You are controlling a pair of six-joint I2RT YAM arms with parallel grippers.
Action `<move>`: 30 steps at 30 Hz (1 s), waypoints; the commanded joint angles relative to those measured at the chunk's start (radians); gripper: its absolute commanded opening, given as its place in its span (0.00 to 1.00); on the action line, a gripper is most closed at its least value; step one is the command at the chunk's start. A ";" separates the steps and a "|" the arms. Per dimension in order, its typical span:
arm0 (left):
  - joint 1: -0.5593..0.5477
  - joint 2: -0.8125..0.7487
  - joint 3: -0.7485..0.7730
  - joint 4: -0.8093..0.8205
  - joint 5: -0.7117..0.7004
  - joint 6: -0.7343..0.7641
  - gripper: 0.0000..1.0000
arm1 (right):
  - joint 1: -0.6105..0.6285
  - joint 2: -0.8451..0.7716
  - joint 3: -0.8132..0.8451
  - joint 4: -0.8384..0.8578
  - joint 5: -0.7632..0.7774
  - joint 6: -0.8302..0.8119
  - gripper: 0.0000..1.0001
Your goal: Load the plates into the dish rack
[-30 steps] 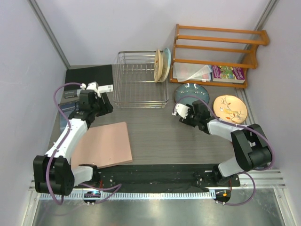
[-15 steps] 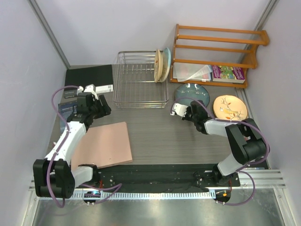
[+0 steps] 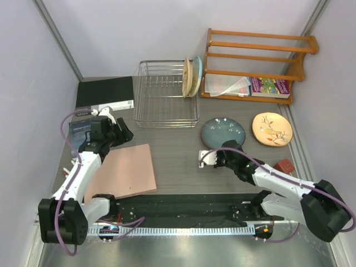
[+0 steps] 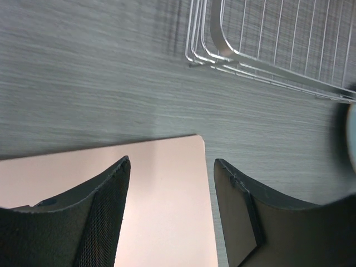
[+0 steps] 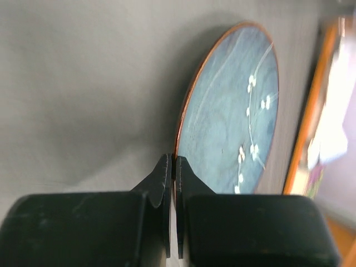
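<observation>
Teal plate (image 3: pixel 222 132) is held by its rim in front and to the right of the dish rack (image 3: pixel 167 94)
Further out, right hand (image 5: pixel 173 162) is closed on the plate's rim; left hand (image 4: pixel 172 161) is hanging spread.

the dish rack (image 3: pixel 162 105) at the far edge is open from above across its left and middle. three plates (image 3: pixel 191 77) standing on edge fill its right end, just beside the orange shelf (image 3: pixel 261 39) in the far right corner. bare table (image 3: pixel 178 146) runs between the rack and the pink board (image 3: pixel 125 169) towards the near left. a teal plate (image 3: pixel 222 133) is held in the right hand and an orange plate (image 3: pixel 271 128) lies flat toward the right edge.
</observation>
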 commanded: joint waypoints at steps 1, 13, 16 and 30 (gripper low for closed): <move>0.008 -0.051 -0.031 0.018 0.056 -0.078 0.63 | 0.181 -0.059 -0.029 -0.093 -0.050 0.005 0.01; 0.005 -0.095 -0.118 -0.002 0.188 -0.192 0.66 | 0.465 0.062 -0.026 -0.130 -0.148 -0.076 0.12; -0.007 -0.095 -0.168 0.018 0.269 -0.249 0.66 | 0.479 0.082 -0.023 -0.153 -0.136 -0.052 0.31; -0.260 0.173 -0.104 0.266 0.292 -0.318 0.73 | 0.473 -0.162 0.077 -0.351 0.083 0.215 0.61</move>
